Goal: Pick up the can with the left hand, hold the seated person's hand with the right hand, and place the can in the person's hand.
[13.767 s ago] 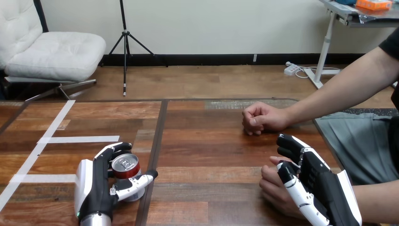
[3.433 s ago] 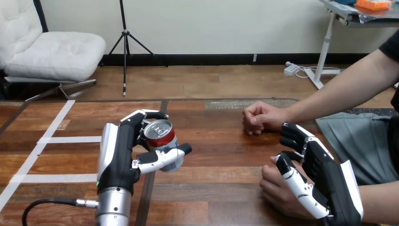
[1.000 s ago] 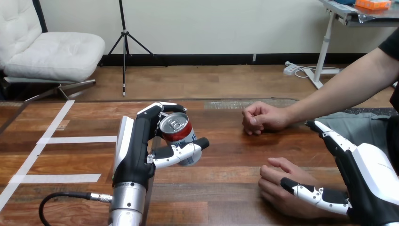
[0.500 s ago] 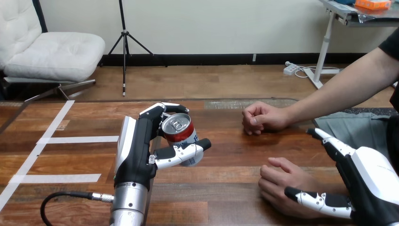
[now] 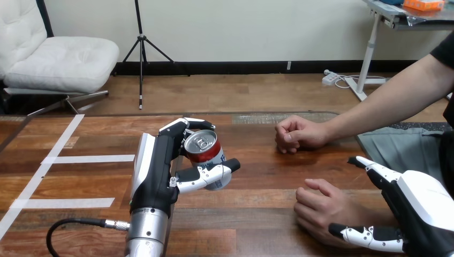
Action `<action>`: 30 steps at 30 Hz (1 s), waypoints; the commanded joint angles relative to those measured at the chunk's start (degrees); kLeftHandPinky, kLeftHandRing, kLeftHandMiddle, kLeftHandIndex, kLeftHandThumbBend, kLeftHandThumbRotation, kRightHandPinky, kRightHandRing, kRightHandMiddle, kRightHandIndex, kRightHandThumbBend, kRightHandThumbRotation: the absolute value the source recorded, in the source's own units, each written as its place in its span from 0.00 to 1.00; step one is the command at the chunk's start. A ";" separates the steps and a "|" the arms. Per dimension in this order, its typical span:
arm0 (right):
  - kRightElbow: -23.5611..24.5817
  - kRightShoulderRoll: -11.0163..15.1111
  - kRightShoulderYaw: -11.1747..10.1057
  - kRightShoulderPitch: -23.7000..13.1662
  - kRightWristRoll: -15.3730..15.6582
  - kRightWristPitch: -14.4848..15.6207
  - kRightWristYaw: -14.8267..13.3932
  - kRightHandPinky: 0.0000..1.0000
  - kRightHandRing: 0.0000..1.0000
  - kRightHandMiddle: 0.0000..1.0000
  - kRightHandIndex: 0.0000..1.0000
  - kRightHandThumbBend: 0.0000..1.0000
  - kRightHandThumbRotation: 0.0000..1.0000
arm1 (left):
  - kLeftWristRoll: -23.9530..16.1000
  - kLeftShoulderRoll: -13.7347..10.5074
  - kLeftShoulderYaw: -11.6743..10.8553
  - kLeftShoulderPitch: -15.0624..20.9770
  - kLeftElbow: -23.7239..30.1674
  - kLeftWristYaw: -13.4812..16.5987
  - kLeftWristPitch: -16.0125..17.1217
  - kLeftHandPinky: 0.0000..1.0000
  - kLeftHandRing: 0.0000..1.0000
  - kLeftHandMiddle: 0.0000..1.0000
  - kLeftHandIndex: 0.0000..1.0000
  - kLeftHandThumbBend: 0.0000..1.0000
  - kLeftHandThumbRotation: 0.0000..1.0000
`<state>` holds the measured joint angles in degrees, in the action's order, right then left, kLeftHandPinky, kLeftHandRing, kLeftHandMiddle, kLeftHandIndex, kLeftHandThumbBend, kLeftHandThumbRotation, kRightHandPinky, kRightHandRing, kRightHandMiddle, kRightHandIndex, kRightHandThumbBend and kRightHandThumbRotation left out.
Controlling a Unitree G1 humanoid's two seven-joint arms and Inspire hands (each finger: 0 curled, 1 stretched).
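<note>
A red and silver can (image 5: 206, 155) is held above the table's middle, tilted a little, with my left hand (image 5: 160, 168) shut on it, fingers behind it and thumb across its front. The person's near hand (image 5: 321, 209) rests on the table at the lower right, fingers loosely curled. My right hand (image 5: 415, 214) lies open at its wrist side: the thumb (image 5: 367, 237) stretches across in front of the person's hand and straight fingers (image 5: 369, 166) point up beyond the wrist, not curled round it.
The person's far hand (image 5: 296, 134) rests as a loose fist on the table (image 5: 251, 214) at the right, its forearm running off to the upper right. White tape lines (image 5: 64, 158) mark the table's left part. A black cable (image 5: 69, 227) loops by my left forearm.
My right hand has sunk lower and further right beside the person's near hand, its thumb now low in front of it. The left hand with the can has hardly moved in the last second.
</note>
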<state>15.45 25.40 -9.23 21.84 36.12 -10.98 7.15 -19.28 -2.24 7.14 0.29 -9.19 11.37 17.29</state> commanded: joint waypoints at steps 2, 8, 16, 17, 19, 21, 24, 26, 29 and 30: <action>3.86 2.50 0.00 -2.14 0.94 1.09 1.51 0.91 0.88 0.90 0.89 0.81 0.36 | -0.53 -0.43 -0.14 4.64 0.80 0.61 1.47 0.47 0.43 0.44 0.58 0.68 0.00; 5.02 3.32 0.27 -2.31 2.34 3.18 3.50 0.92 0.88 0.89 0.88 0.82 0.34 | -0.36 -0.54 -0.33 4.66 0.48 0.55 1.81 0.47 0.43 0.44 0.58 0.69 0.00; 6.78 4.30 0.67 -2.58 3.88 5.87 6.64 0.91 0.87 0.89 0.87 0.82 0.32 | -0.03 -0.60 -0.52 4.68 0.13 0.59 2.21 0.47 0.43 0.44 0.58 0.69 0.00; 6.91 4.35 0.71 -2.62 4.02 6.07 6.89 0.91 0.87 0.89 0.87 0.82 0.32 | 0.02 -0.61 -0.55 4.69 0.08 0.58 2.26 0.47 0.43 0.44 0.58 0.69 0.00; 7.47 4.55 0.86 -2.73 4.61 7.12 8.10 0.91 0.87 0.88 0.86 0.82 0.33 | 0.35 -0.60 -0.63 4.70 -0.11 0.47 2.62 0.47 0.43 0.44 0.58 0.69 0.00; 7.82 4.67 0.97 -2.83 5.05 7.72 8.79 0.91 0.87 0.88 0.86 0.82 0.33 | 0.49 -0.62 -0.70 4.72 -0.25 0.41 2.80 0.47 0.43 0.44 0.58 0.69 0.00; 8.13 4.85 1.08 -2.98 5.73 8.17 9.40 0.92 0.87 0.88 0.85 0.83 0.32 | 0.44 -0.70 -0.74 4.73 -0.36 0.44 2.80 0.46 0.42 0.44 0.57 0.69 0.00; 8.28 4.99 1.15 -3.09 6.16 8.43 9.78 0.91 0.87 0.87 0.85 0.84 0.32 | 0.36 -0.76 -0.74 4.73 -0.37 0.49 2.73 0.45 0.42 0.44 0.57 0.69 0.00; 8.35 5.57 1.21 -3.27 6.62 8.41 10.36 0.91 0.86 0.87 0.84 0.84 0.32 | 0.15 -0.80 -0.76 4.68 -0.23 0.57 2.47 0.45 0.42 0.44 0.57 0.69 0.00; 8.48 6.03 1.23 -3.31 7.07 8.40 10.68 0.91 0.86 0.87 0.84 0.84 0.32 | 0.14 -0.83 -0.77 4.66 -0.25 0.56 2.49 0.45 0.42 0.44 0.57 0.69 0.00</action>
<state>20.44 28.93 -8.46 21.82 41.99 -2.64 17.24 -19.15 -2.47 6.87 0.49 -10.00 11.37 18.04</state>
